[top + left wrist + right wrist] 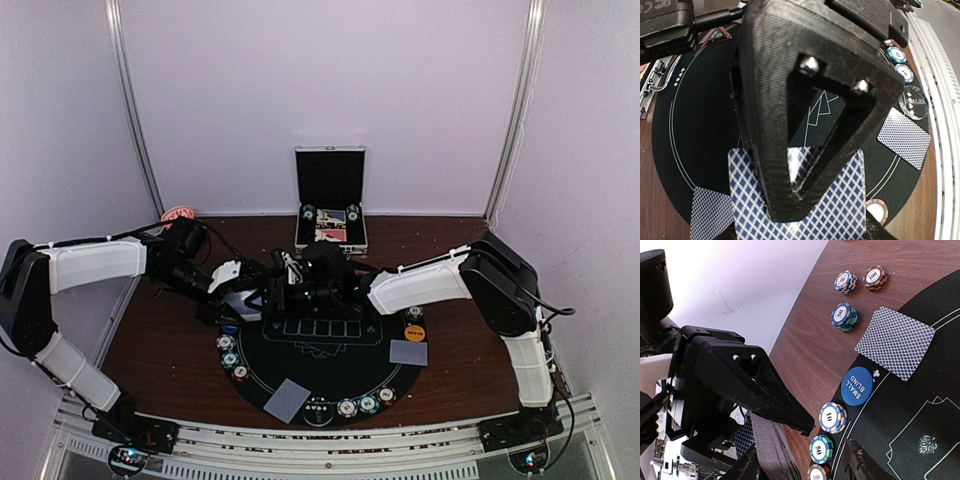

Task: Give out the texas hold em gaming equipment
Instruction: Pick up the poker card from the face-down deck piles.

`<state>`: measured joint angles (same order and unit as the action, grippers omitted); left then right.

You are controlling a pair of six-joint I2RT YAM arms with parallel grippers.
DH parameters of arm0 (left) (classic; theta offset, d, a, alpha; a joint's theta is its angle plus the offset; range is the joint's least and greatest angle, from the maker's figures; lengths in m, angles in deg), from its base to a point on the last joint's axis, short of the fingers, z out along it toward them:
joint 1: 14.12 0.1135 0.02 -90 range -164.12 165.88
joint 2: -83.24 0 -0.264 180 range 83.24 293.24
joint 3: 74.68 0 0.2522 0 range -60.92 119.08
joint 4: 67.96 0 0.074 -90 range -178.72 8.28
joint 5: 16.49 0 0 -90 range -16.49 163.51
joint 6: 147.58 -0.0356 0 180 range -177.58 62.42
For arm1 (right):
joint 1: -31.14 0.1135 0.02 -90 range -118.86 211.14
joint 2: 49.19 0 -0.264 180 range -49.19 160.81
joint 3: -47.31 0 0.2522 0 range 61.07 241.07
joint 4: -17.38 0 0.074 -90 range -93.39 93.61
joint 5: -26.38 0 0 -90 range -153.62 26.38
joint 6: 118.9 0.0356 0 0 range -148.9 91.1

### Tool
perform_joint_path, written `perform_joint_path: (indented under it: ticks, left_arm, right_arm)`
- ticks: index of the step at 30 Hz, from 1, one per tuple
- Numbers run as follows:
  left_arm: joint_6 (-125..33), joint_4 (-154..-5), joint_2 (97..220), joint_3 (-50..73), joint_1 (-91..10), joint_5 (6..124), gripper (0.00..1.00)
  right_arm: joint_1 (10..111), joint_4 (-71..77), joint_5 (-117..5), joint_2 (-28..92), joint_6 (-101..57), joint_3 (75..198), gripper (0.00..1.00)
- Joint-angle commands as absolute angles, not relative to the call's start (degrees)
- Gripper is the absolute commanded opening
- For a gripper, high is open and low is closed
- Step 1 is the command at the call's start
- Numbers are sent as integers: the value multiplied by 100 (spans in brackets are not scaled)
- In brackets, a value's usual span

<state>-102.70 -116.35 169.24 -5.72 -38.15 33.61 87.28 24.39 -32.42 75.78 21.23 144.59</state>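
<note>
Cards (840, 200) with blue-check backs are pinched in the left end effector (790, 217), above the far left edge of the mat (330, 365). Right end effector (812, 465) stands open just beside. I judge them light, slick and bendy; I would take one by its free edge.

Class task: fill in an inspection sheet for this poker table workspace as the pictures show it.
Surface: round black mat on a brown table.
Job's things: chips along the mat's edge; cards lying face down; orange disc; blue disc.
Clutter: open metal case at the back; a red-and-white round item, unclear.
Grippers: left gripper shut on a stack of cards; right gripper open.
Cables: black leads along both arms.
Surroundings: pale walls.
</note>
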Motion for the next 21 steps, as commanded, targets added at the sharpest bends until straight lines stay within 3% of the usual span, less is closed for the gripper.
perform_joint_path:
  ticks: [1, 12, 21]
  left_arm:
    - [-10350, -11538, 16964, -530, -3779, 3167, 48]
    - [-10350, -11538, 16990, -524, -3785, 3185, 52]
    - [-10341, -11538, 17012, -524, -3780, 3185, 52]
  right_arm:
    - [8729, 2371, -3348, 7482, 2076, 14441, 52]
    - [8600, 2107, -3625, 7154, 1914, 14152, 45]
    - [8539, 1882, -3739, 7091, 1754, 14126, 33]
